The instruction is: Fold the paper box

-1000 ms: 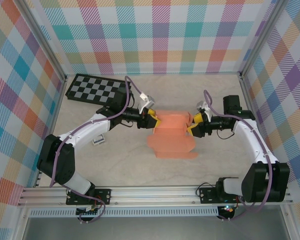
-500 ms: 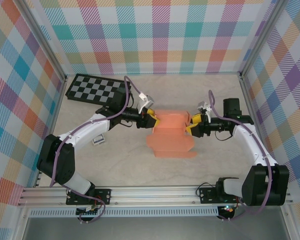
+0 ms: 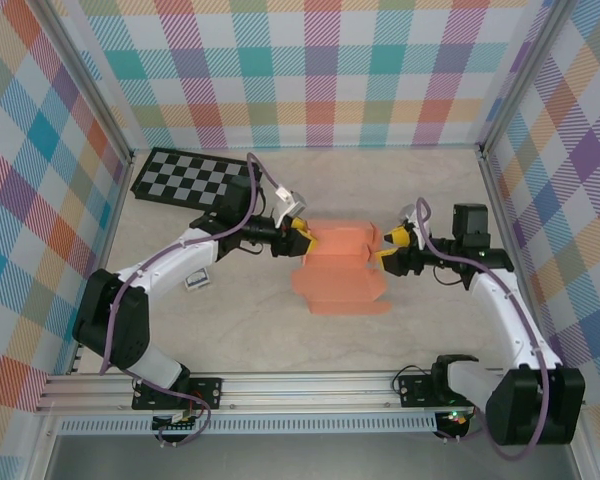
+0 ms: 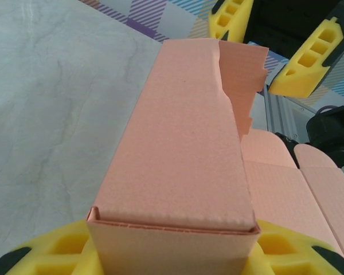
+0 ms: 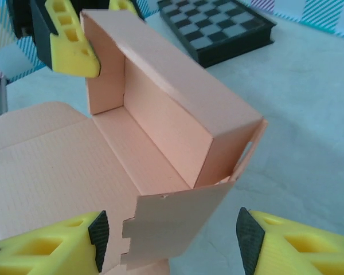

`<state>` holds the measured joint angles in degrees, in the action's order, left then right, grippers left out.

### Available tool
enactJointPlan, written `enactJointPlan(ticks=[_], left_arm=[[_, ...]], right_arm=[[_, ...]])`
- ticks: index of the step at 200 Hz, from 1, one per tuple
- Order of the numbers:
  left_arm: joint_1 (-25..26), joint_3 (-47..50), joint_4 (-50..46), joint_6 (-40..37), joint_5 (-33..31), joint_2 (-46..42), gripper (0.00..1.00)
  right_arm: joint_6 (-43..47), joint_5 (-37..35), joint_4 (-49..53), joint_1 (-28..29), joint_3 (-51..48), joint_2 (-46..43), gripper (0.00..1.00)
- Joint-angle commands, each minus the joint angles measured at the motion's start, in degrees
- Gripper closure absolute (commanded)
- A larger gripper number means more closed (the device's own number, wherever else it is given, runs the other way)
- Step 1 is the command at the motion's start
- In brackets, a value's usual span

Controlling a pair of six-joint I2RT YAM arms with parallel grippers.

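Above the pale table (image 3: pixel 230 320) hangs the half-formed salmon-orange card paper box (image 3: pixel 342 265). Left fingers (image 4: pixel 46 255) clamp its end wall; right fingers (image 5: pixel 46 243) stand released either side of the loose tabbed end flap (image 5: pixel 172 223). Closing this end probably means tucking that flap inward.

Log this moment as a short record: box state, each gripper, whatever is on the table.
Box: paper box, partly folded; far walls raised into a tray, lid panel flat toward the arms
Left gripper: shut on the box's left end
Right gripper: open around the untucked end flap
On table: checkerboard, far left corner
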<state>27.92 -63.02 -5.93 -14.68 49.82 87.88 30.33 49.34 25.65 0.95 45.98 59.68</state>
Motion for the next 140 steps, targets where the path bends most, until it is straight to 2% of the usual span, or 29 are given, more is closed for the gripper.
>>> enactJointPlan(ticks=[1, 28, 66, 110, 140], left_arm=[[-1.5, 0.0, -0.9, -2.5, 0.6, -3.8, 0.8], [-3.2, 0.2, -1.8, -3.0, 1.7, -4.9, 0.8], [-3.8, 0.2, -1.4, -3.0, 4.7, -5.5, 0.8], [-3.8, 0.6, 1.1, -0.5, 6.0, -5.3, 0.8], [-3.7, 0.5, 1.2, -0.3, 6.2, -5.1, 0.8]], right_arm=[[-5.6, 1.3, -8.2, -2.1, -2.1, -1.8, 0.37], [-7.6, 5.3, -11.4, -5.5, -3.8, -2.0, 0.38], [-5.5, 7.4, -10.0, -5.0, -2.5, 0.3, 0.37], [-8.0, 6.7, -14.4, 2.5, -0.9, 5.8, 0.39], [-9.7, 7.2, -17.6, 5.1, 0.6, 8.3, 0.4]])
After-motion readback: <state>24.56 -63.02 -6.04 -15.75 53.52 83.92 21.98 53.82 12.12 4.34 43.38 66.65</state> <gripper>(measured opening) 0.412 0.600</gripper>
